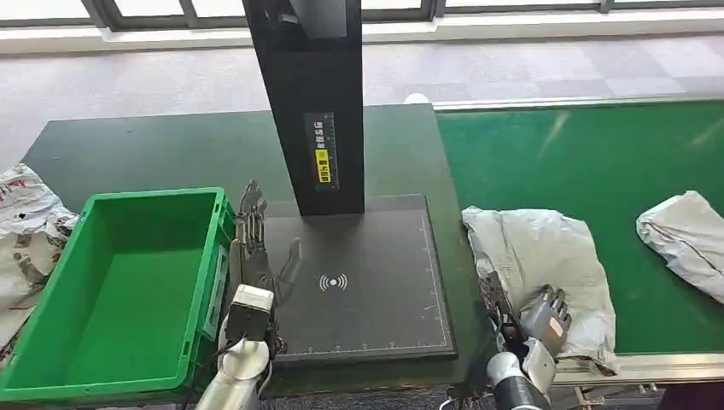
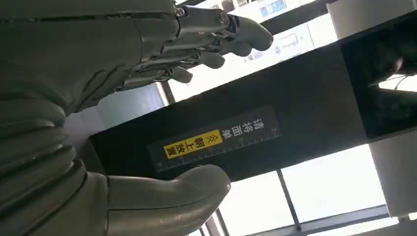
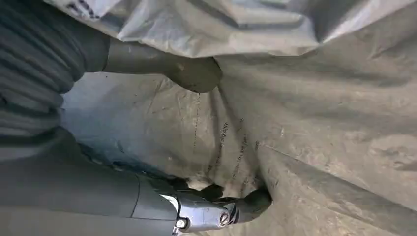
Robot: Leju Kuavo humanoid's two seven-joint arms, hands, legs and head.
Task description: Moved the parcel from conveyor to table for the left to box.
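my right robot hand is pinching a fold of the grey parcel, which lies on the conveyor just beside the counter. the thin film could slip free as i lift. my left robot hand waits spread, holding nothing.

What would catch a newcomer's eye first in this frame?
The bright green crate at the table's left, standing empty. Next, the crumpled grey parcel at the green conveyor belt's near end, with the right hand gripping its edge. The left hand hangs open over the black scanning pad.
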